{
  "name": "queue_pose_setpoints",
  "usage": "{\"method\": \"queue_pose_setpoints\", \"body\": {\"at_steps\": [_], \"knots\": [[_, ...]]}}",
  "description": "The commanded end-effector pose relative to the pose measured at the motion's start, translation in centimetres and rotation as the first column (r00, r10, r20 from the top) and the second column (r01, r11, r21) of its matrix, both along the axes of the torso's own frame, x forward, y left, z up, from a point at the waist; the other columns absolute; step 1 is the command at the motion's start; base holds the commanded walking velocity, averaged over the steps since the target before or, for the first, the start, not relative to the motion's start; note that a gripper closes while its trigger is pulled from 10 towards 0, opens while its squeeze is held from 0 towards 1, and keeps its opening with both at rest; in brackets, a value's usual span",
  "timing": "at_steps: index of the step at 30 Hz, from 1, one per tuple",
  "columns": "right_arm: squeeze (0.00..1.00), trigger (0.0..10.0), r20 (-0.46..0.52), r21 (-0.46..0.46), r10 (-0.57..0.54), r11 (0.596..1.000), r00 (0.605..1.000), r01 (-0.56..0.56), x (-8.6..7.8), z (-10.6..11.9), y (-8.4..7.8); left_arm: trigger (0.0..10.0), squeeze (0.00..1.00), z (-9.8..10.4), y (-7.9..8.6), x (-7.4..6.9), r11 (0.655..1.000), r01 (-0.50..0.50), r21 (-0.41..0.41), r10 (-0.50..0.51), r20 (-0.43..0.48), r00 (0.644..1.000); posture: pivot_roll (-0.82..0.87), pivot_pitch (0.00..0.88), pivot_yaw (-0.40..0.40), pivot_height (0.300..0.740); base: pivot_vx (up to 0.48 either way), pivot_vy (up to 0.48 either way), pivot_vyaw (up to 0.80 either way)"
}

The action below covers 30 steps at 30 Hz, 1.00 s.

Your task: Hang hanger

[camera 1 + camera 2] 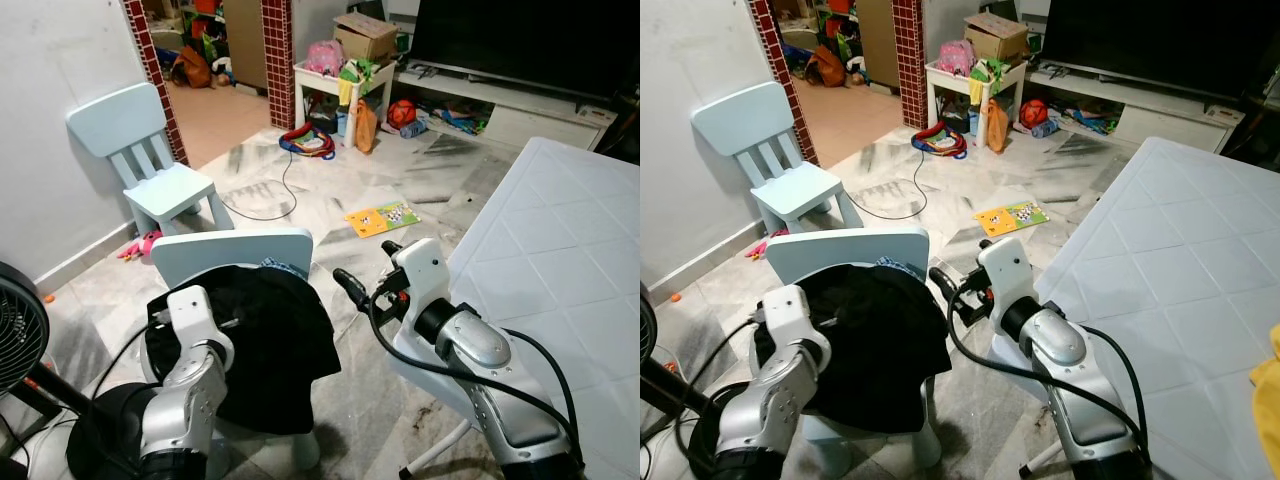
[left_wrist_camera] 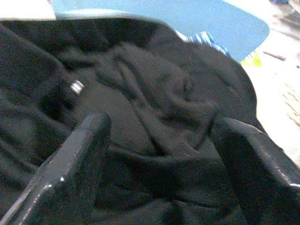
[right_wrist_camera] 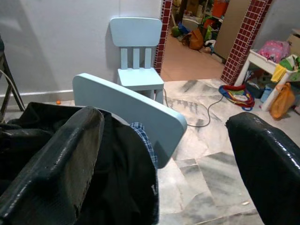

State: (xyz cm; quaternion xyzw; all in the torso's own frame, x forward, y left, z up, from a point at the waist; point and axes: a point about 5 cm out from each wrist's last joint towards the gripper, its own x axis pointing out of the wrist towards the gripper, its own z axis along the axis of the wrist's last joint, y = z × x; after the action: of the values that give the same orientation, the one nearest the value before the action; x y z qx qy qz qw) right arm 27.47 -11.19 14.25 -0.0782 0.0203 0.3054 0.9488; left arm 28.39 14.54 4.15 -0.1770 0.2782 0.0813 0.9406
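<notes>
Head views: lower left, the left gripper (image 1: 165, 325) dips into a black garment (image 1: 262, 335) heaped on a pale chair (image 1: 240, 250); centre, the right gripper (image 1: 365, 275) hovers just beside it.

Left wrist: fingers (image 2: 70, 164) spread wide, empty, over dark cloth.

Right wrist: fingers (image 3: 56, 159) apart, empty.

I cannot make out a hanger.

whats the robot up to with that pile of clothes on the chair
The robot stands over a small pale blue chair heaped with black clothing. Its left gripper is open, right over the dark fabric. Its right gripper is open too, in the air beside the chair, holding nothing. No hanger can be made out. A second pale blue chair stands by the wall.
</notes>
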Motion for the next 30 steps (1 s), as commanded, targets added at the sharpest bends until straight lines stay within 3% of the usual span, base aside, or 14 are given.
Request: {"method": "queue_pose_setpoints", "body": {"at_steps": [1, 7, 9, 13, 14, 19, 26, 30], "knots": [[0.0, 10.0, 0.004, -0.014, 0.012, 1.0, 1.0, -0.012, -0.4, 0.4, -0.1, 10.0, 0.0, -0.4, -0.2, 0.1, 1.0, -0.021, -0.019, 0.02, -0.039, 0.999, -0.19, 0.0, 0.005, 0.74, 0.0, 0.0, 0.0], [0.0, 10.0, 0.002, -0.04, 0.011, 0.999, 1.0, -0.011, -0.8, 0.5, -0.7, 10.0, 0.0, 0.3, -1.5, 0.3, 0.999, 0.011, 0.034, -0.01, -0.025, 1.0, -0.2, 0.0, 0.006, 0.74, 0.0, 0.0, 0.0], [0.0, 10.0, -0.008, -0.041, 0.005, 0.999, 1.0, -0.006, -0.7, 0.4, -0.8, 10.0, 0.0, 1.3, -2.4, -0.3, 0.997, 0.028, 0.073, -0.029, 0.021, 0.999, -0.19, 0.0, 0.002, 0.74, 0.0, 0.0, 0.0], [0.0, 10.0, -0.015, -0.037, 0.013, 0.999, 1.0, -0.014, -0.6, 0.3, -0.4, 10.0, 0.0, 1.3, -2.8, -1.5, 0.999, 0.005, 0.051, -0.006, 0.008, 1.0, -0.18, 0.0, 0.0, 0.74, 0.0, 0.0, 0.0], [0.0, 10.0, -0.016, -0.033, 0.022, 0.999, 1.0, -0.023, -0.6, 0.3, -0.1, 10.0, 0.0, 1.0, -3.0, -2.4, 0.999, -0.006, 0.041, 0.007, -0.013, 1.0, -0.17, 0.0, -0.002, 0.74, 0.0, 0.0, 0.0], [0.0, 10.0, -0.02, -0.03, 0.037, 0.999, 0.999, -0.037, -0.5, 0.3, 0.4, 10.0, 0.0, 0.0, -2.7, -4.3, 0.999, -0.033, 0.024, 0.035, -0.09, 0.995, -0.14, 0.0, -0.005, 0.74, 0.0, 0.0, 0.0], [0.0, 10.0, -0.015, -0.036, 0.044, 0.998, 0.999, -0.045, -0.1, 0.4, 0.5, 10.0, 0.0, 0.1, -2.3, -5.1, 1.0, 0.003, 0.024, 0.0, -0.126, 0.992, -0.13, 0.0, -0.006, 0.74, 0.0, 0.0, 0.0], [0.0, 10.0, -0.016, -0.036, 0.042, 0.998, 0.999, -0.042, 0.1, 0.2, 0.6, 10.0, 0.0, -0.3, -1.6, -4.9, 0.999, -0.001, 0.039, 0.006, -0.133, 0.991, -0.12, 0.0, -0.006, 0.74, 0.0, 0.0, 0.0]]}}
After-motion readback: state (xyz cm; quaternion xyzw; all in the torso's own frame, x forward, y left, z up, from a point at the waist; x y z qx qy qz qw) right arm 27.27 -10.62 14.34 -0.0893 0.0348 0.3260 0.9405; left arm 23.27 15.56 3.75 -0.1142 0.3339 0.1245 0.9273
